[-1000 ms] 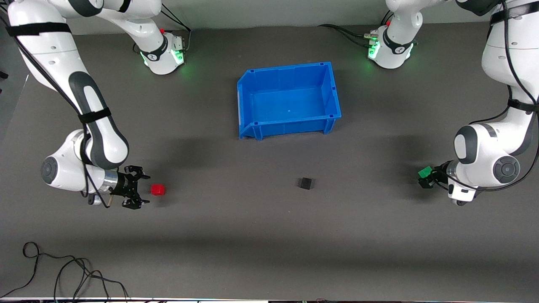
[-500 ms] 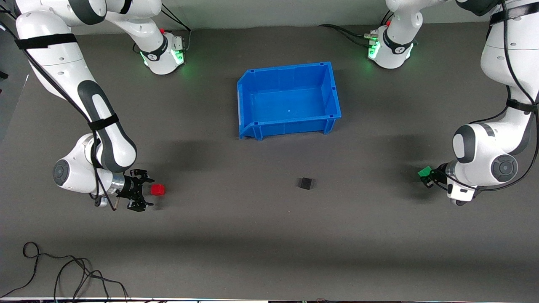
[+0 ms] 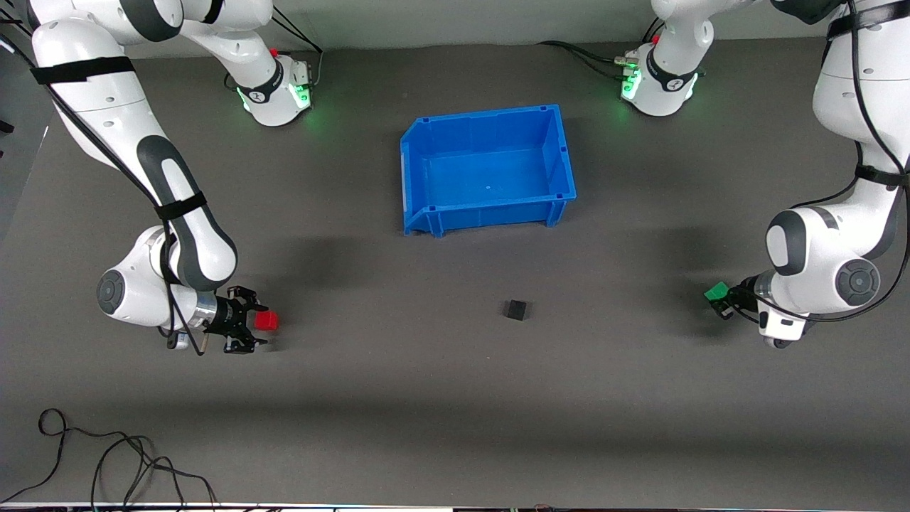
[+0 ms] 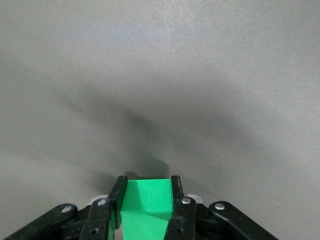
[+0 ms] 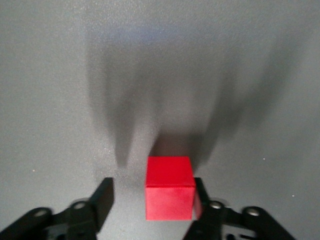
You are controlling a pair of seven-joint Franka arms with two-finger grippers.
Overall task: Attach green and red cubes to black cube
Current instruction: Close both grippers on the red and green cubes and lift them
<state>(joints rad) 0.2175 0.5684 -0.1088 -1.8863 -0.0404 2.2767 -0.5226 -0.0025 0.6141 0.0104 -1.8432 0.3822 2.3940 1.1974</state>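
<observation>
Green cube [image 4: 146,201] sits squeezed in the left gripper [image 3: 724,304], near the table's left-arm end. The right gripper [image 3: 250,328], fingers wide, is around the red cube [image 3: 266,321]. Next it should squeeze, then both go to the black cube [image 3: 517,309] between them.

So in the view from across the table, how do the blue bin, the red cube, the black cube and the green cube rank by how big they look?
1. Blue bin, by far the largest.
2. Red cube, black cube and green cube: all look about alike, and grippers partly hide the red and green ones, so no ranking.
</observation>
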